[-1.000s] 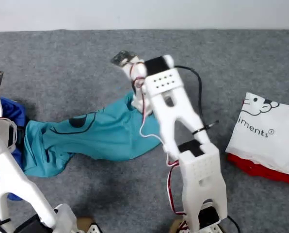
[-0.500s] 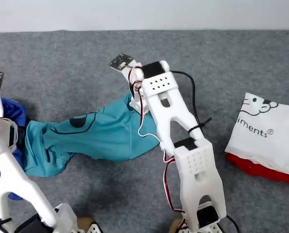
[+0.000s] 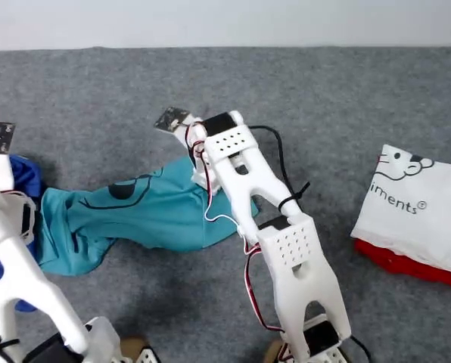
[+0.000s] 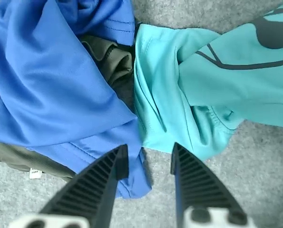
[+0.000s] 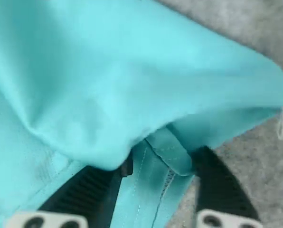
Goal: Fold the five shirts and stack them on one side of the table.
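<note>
A teal shirt (image 3: 150, 212) lies crumpled and stretched across the grey table (image 3: 339, 98). My right gripper (image 5: 160, 161) is at its far right corner, part open around a fold of the teal shirt (image 5: 132, 85); in the high view the arm covers the fingers. At the table's left edge my left gripper (image 4: 148, 156) hangs open above the spot where the teal shirt (image 4: 217, 85) meets a blue shirt (image 4: 51, 80). An olive shirt (image 4: 113, 61) is bunched between those two. The blue shirt (image 3: 21, 178) peeks out beside the left arm.
On the right side a folded white shirt (image 3: 418, 208) with a printed design rests on a folded red shirt (image 3: 399, 263). Bare grey carpet-like surface runs along the back and between the right arm and that stack.
My right arm has swung left and the teal shirt has stayed where it was. The left arm has barely moved.
</note>
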Robot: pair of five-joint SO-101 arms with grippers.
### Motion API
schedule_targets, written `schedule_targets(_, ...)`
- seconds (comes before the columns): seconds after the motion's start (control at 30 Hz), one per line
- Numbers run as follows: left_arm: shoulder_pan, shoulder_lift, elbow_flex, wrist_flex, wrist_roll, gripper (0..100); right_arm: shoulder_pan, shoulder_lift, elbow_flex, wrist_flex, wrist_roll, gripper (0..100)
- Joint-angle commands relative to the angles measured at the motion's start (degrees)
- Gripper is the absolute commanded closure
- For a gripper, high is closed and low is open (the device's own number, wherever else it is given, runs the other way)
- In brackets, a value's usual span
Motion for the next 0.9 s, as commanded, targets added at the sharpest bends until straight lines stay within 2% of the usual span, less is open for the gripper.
schedule_targets(0.0,1.2,-1.8,-0.2,-1.1,0.4,85,0.1,-0.7,-2.8,2.5,3.8,99.1)
schedule_targets(0.1,2.2,-1.8,-0.3,-1.1,0.4,85,1.6,-1.8,-6.8,7.4,4.0,99.2)
schedule_targets(0.27,5.0,-1.8,-0.5,-0.8,0.5,85,4.3,-4.7,-21.5,15.7,4.0,98.8)
schedule_targets(0.4,8.2,-1.9,-0.6,-0.8,0.5,85,8.0,-9.3,-28.4,15.6,4.0,98.8)
schedule_targets(0.57,12.8,-1.9,-0.5,-0.6,0.5,85,12.1,-14.8,-28.8,15.6,3.7,98.8)
schedule_targets(0.7,19.0,-1.3,0.7,-0.4,0.4,85,14.4,-15.7,-28.7,15.6,3.7,98.8)
schedule_targets(0.87,29.1,-1.2,8.4,-4.6,0.2,84,14.8,-11.9,-28.8,15.5,3.7,98.8)
